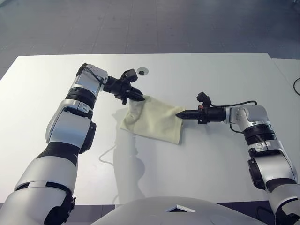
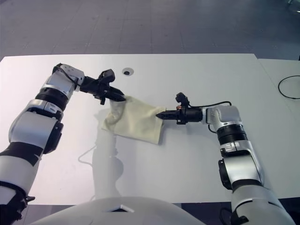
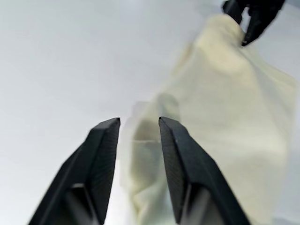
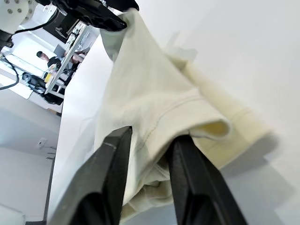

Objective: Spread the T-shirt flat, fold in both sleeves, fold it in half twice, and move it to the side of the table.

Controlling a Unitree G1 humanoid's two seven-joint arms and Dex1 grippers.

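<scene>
The pale yellow T-shirt (image 1: pixel 152 119) is folded into a small rectangle and stretched between both grippers near the middle of the white table (image 1: pixel 215 159). My left gripper (image 1: pixel 138 96) is opening at its far left corner, with cloth between the fingers (image 3: pixel 105 140) in the left wrist view. My right gripper (image 1: pixel 181 113) is opening at the right edge, where the fabric (image 4: pixel 145 93) bunches between its fingers (image 4: pixel 112 154). The two corners are raised, while the lower edge looks to rest on the table.
A round grommet hole (image 1: pixel 142 71) sits in the table behind the left gripper. A black cable (image 1: pixel 296 86) loops on the neighbouring surface at the far right. Bare tabletop stretches to the left, right and front of the shirt.
</scene>
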